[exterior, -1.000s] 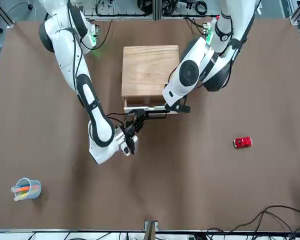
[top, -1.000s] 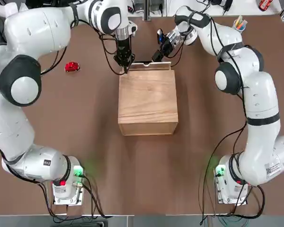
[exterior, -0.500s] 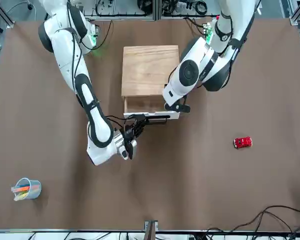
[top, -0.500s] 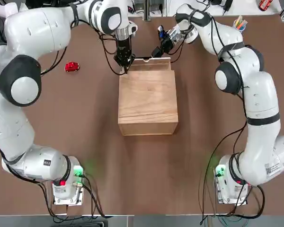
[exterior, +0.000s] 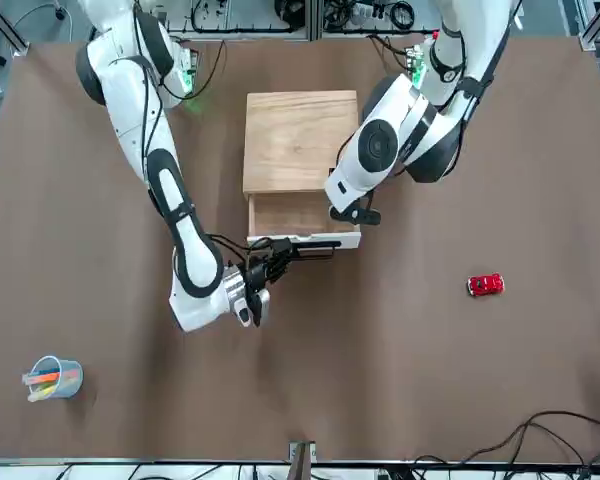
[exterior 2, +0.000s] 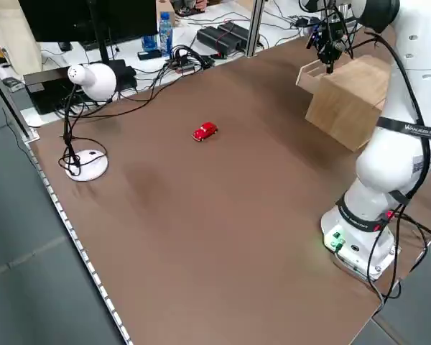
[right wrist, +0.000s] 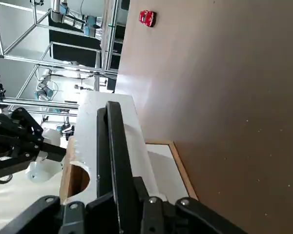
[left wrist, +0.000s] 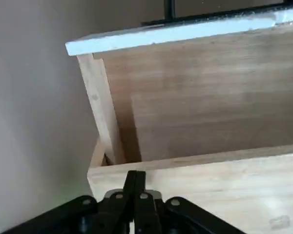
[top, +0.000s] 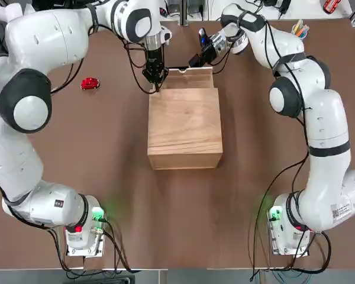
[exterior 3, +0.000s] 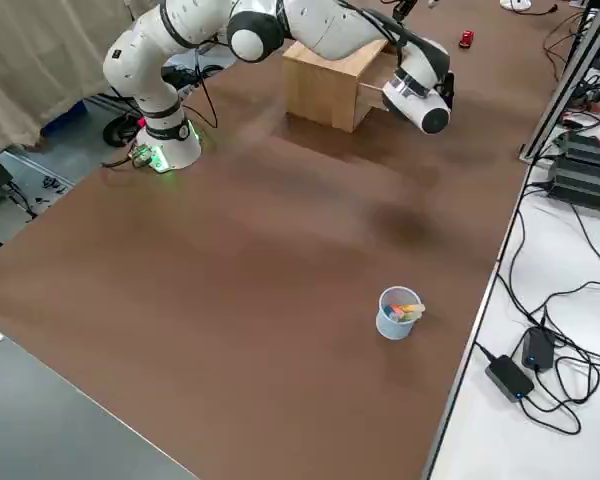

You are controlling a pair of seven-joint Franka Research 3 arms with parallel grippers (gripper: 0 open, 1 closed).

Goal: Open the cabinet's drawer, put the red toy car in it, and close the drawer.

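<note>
The cabinet (top: 184,127) stands mid-worktop, braced under the left claw (top: 155,77), whose fingers are pressed together on its top edge. The drawer (exterior: 302,219) is partly out; the right claw (exterior: 298,249) pinches its pale front. The red toy car (top: 90,83) lies untouched, well apart beside the left claw; loading and closing remain.

Matt grained wood cabinet (top: 184,127), glossy red toy car (top: 90,83), matt brown table (top: 106,177)

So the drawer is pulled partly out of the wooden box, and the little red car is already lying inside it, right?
Not quite. The drawer is pulled partly out of the wooden box, but the red car lies on the bare table, off toward the robot's left. The top view shows it.
</note>
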